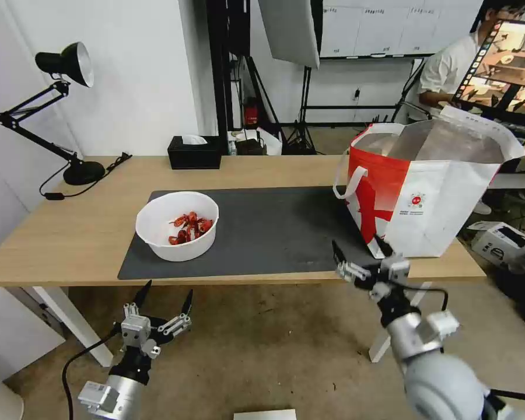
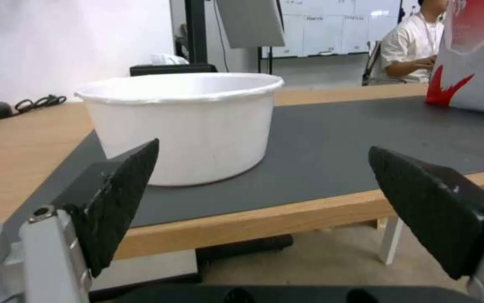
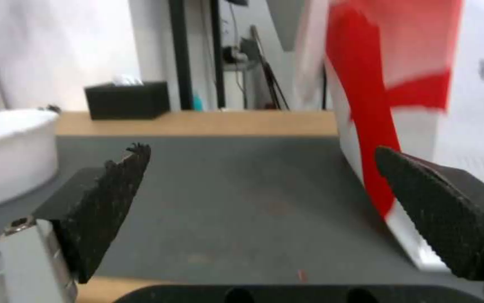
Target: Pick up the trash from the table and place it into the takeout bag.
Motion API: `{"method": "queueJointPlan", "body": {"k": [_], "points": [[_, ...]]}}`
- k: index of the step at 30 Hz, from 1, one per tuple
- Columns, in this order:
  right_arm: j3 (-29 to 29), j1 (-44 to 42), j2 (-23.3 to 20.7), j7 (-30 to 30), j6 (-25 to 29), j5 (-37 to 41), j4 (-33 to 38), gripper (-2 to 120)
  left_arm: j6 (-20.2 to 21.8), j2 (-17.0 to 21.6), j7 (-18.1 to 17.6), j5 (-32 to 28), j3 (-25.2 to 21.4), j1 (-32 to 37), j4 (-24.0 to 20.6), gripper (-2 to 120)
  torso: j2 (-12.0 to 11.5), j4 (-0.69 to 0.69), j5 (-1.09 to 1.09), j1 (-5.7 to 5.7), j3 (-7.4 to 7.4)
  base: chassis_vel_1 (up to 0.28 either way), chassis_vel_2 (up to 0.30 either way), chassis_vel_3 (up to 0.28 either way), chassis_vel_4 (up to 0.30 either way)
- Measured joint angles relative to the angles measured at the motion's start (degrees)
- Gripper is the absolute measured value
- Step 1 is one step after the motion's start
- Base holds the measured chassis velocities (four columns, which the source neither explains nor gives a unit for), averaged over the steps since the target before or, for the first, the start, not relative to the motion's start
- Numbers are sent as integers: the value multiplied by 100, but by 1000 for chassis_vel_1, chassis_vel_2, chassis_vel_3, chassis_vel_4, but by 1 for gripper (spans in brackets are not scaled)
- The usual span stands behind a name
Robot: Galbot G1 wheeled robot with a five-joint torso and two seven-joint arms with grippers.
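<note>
Just beyond the left end effector [image 1: 165, 294] sits the bowl [image 1: 177, 225].

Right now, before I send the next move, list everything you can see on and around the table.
bowl: one, white, round, red crayfish shells inside; on the mat's left part.
mat: one, dark grey; lying along the table's middle.
takeout bag: one, red and white, silver lining, open; at the table's right end, partly on the mat.
tissue box: one, black; far edge of the table.
desk lamp: one, black; far left corner.
table: one, light wood, white legs.
left pincer: open, below the table's near edge, in front of the bowl.
right pincer: open, at the near edge beside the bag.
</note>
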Motion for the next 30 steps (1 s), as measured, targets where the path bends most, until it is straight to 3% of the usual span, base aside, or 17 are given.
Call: {"method": "queueJointPlan", "body": {"k": [9, 30], "points": [[-25, -319, 188, 315, -176, -119, -96, 100, -3, -2, 0, 13, 4, 34, -3, 100, -1, 1, 0, 1, 1, 0, 0, 0, 0], [-165, -538, 372, 290, -251, -136, -186, 100, -29, 11, 13, 16, 45, 12, 142, 100, -1, 1, 0, 1, 1, 0, 0, 0, 0]]}}
